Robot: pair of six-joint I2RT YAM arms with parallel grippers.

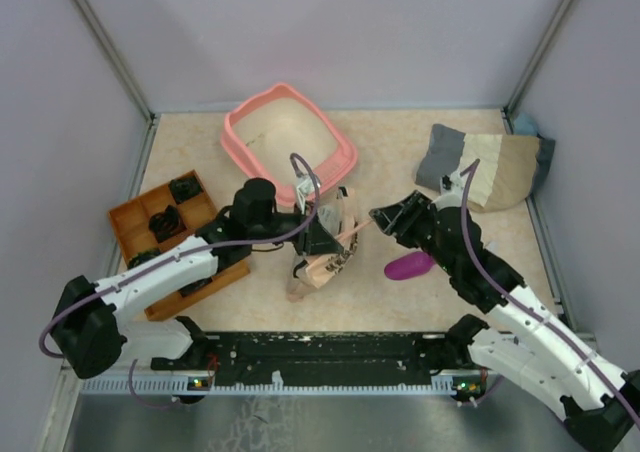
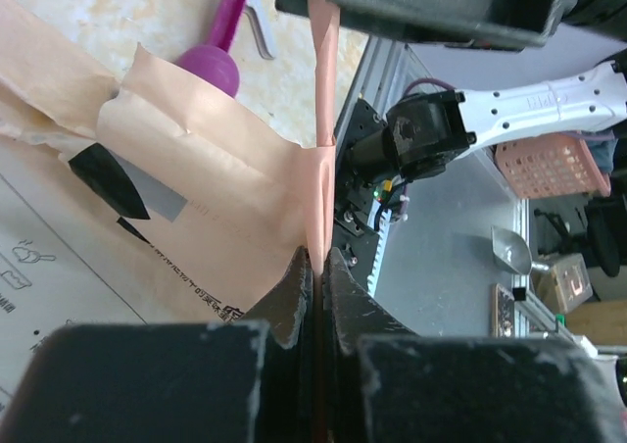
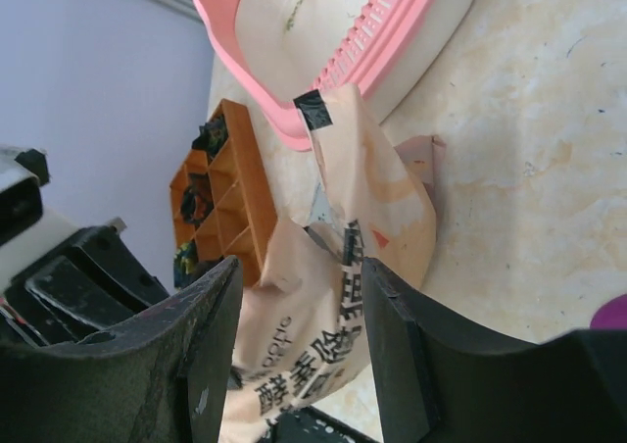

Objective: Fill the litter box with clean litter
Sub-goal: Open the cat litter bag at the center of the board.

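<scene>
left gripper (image 2: 315,262) was pressed together on a thin upright edge of the paper bag (image 2: 196,198). Only the left wrist view showed that pinch edge-on; from the top the wrist hid it. right gripper (image 3: 299,267) stood spread, with the bag beyond its fingers and not gripped. The bag sat mid-table, its far end just in front of the litter box (image 1: 238,142), at the back left of centre. scoop (image 1: 408,266) lay right of the bag, bare table (image 1: 400,142) between them. orange tray (image 1: 125,217) sat well left. The right wrist view showed black tape (image 3: 315,112) on the bag's corner.
</scene>
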